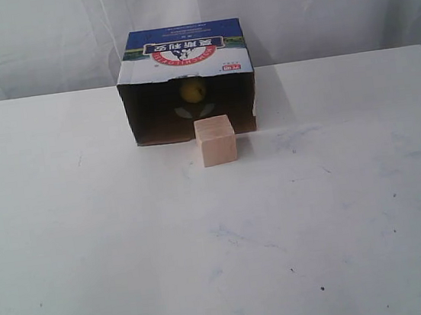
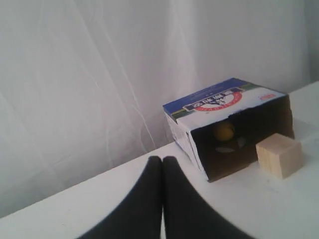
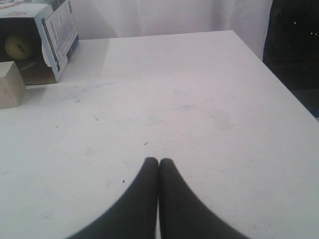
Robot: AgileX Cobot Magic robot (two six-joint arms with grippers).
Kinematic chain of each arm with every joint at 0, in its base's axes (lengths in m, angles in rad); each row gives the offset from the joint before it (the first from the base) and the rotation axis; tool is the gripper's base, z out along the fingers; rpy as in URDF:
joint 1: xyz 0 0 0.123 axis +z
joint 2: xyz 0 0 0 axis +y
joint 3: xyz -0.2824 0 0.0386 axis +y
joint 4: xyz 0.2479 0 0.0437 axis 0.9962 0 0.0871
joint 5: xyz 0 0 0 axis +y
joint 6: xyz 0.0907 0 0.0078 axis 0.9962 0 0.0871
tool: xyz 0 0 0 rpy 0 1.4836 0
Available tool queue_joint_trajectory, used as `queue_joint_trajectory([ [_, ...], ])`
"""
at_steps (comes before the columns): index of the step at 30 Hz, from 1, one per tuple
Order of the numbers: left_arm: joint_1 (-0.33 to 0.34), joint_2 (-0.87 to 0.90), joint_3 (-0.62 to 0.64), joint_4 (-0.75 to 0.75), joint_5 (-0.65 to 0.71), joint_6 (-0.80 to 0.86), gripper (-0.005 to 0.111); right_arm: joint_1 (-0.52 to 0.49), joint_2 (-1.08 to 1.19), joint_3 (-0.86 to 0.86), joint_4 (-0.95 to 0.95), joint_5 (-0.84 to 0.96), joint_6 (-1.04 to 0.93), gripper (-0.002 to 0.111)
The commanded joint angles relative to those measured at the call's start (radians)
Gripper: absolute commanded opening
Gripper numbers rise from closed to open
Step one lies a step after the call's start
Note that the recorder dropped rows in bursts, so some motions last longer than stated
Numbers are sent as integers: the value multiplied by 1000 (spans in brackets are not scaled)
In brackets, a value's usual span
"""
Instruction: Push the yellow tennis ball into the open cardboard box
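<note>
Resting inside open cardboard box at far edge of scuffed white tabletop, yellow tennis ball, white curtain behind, upside-down Chinese characters on top, left gripper, right gripper both clenched empty.

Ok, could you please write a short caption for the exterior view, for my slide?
Yellow tennis ball rests inside the open cardboard box, with a wooden cube in front of its opening.

Soft, even light comes off the white table. Ahead of my left pincer, the open cardboard box is dark inside and the yellow tennis ball is dim. That feed is soft, and the pincer's edges are blurred. The box's faint shadow falls on the table, well away from my right pincer.
</note>
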Motion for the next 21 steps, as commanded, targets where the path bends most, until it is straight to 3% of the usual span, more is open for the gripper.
queue_joint_trajectory([
  [1,3,-6,12,64,51,170,0,-1,-6,2,-5,-13,4,0],
  [6,3,-6,12,316,41,203,0,-1,-6,2,-5,-13,4,0],
  [16,11,-6,-54,549,33,197,0,-1,-6,2,-5,-11,4,0],
  [19,88,-2,-73,582,90,138,0,-1,-6,2,-7,-11,4,0],
  [20,173,3,-75,629,142,-3,0,-1,-6,2,-7,-11,4,0],
  [21,212,5,-75,645,173,-99,0,-1,-6,2,-7,-11,4,0],
])
